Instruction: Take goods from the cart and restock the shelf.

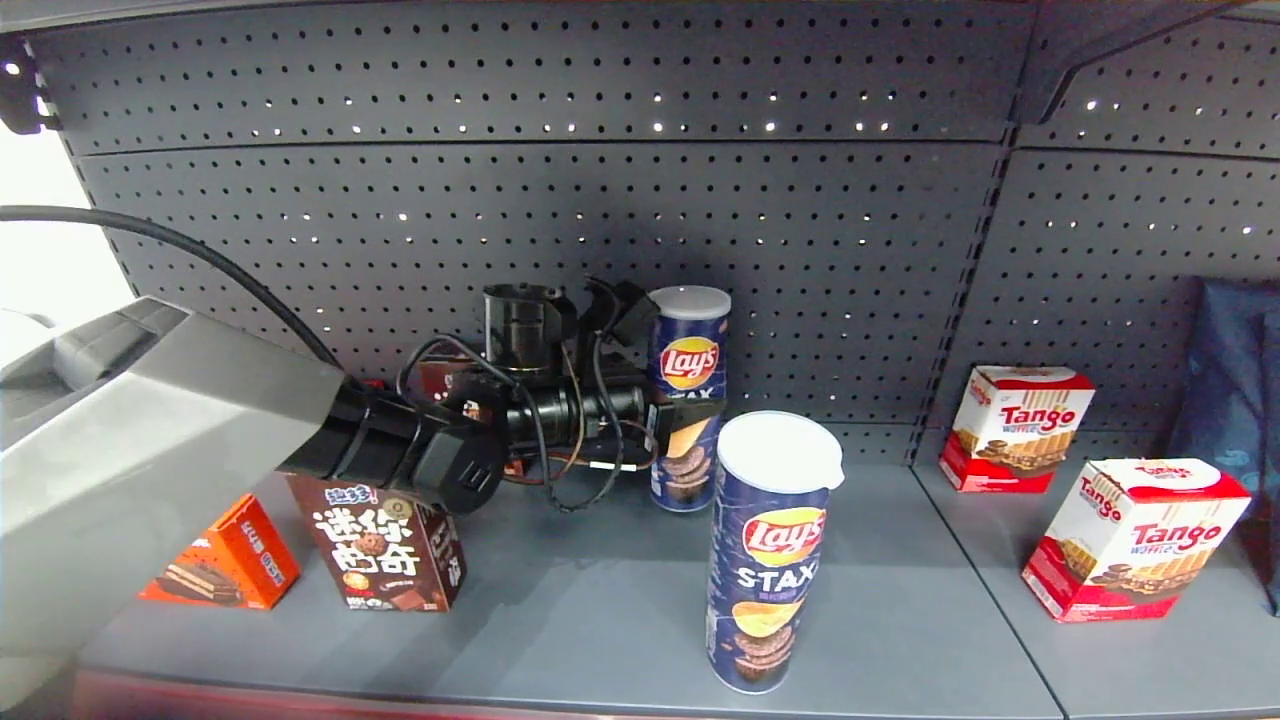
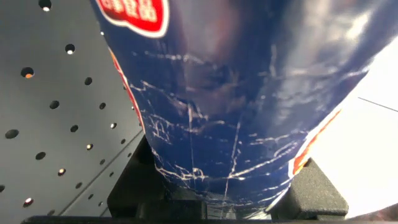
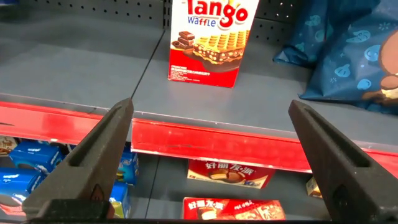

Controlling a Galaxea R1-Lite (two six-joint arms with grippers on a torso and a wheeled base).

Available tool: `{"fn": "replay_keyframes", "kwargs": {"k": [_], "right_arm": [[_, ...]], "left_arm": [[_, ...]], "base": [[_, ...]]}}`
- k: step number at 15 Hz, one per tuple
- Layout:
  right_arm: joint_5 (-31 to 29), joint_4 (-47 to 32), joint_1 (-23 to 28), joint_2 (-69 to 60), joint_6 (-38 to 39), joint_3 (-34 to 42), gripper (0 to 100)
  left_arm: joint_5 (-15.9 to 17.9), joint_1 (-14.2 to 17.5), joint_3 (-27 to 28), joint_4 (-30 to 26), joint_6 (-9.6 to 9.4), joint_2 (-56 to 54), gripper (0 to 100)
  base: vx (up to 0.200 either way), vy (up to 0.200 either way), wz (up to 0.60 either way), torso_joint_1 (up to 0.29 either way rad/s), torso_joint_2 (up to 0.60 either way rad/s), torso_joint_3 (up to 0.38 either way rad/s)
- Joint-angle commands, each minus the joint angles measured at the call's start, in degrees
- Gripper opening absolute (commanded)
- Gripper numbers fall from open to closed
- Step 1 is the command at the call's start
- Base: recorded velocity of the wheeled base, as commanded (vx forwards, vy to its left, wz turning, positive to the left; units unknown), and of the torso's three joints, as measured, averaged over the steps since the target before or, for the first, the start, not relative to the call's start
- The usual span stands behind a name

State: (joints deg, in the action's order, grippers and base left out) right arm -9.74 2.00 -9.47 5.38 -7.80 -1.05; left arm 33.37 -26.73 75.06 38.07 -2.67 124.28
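— What are the pads (image 2: pixel 314 193) of the left gripper (image 1: pixel 688 410) doing?

— They press on both sides of the rear can (image 1: pixel 688 355), a dark blue chips tube with a white lid. In the left wrist view the tube sits tight between the two black pads.

— And where is this can?

— It is upright at the back of the shelf (image 1: pixel 600 610), close to the perforated back panel (image 1: pixel 600 200). The gripper takes it at about the middle of its height, and the arm comes in from the left.

— Is there a second one?

— Yes, the front can (image 1: pixel 770 550), of the same kind. It stands upright nearer the front edge, a little to the right and apart from the rear can. Nothing touches it.

— And the right gripper (image 3: pixel 214 168)?

— Its fingers (image 3: pixel 93 162) are wide apart, with nothing between them. Beyond them, in the right wrist view, I see the red strip (image 3: pixel 217 140) on a shelf edge and a blue bag (image 3: pixel 348 56) lying on the board.

— What else is around?

— A brown box (image 1: pixel 385 545) stands under the left arm, with an orange box (image 1: pixel 225 555) just beside it on the left. On the right section there are a rear waffle box (image 1: pixel 1015 428) and a front waffle box (image 1: pixel 1135 535), apart from each other.
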Motion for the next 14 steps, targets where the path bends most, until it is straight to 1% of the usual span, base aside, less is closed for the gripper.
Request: {"fn": "replay_keyframes", "kwargs": {"k": [1,4,14], "right_arm": [[-0.02,0.02,-0.02,0.16,-0.02,-0.01,100],[-0.02,0.02,-0.02,0.16,-0.02,-0.01,100],[-0.02,0.02,-0.02,0.16,-0.02,-0.01,100]], "left_arm": [[-0.06,-0.69,1.58,0.16,0.03,2.19,0],[-0.06,-1.04,3.69,0.16,0.03,4.56,0],[0.03,-1.04,7.91,0.16,0.03,8.52,0]], "base": [[0.000,0.000,0.00,0.000,0.00,0.000],[0.000,0.000,0.00,0.000,0.00,0.000],[0.000,0.000,0.00,0.000,0.00,0.000]]}}
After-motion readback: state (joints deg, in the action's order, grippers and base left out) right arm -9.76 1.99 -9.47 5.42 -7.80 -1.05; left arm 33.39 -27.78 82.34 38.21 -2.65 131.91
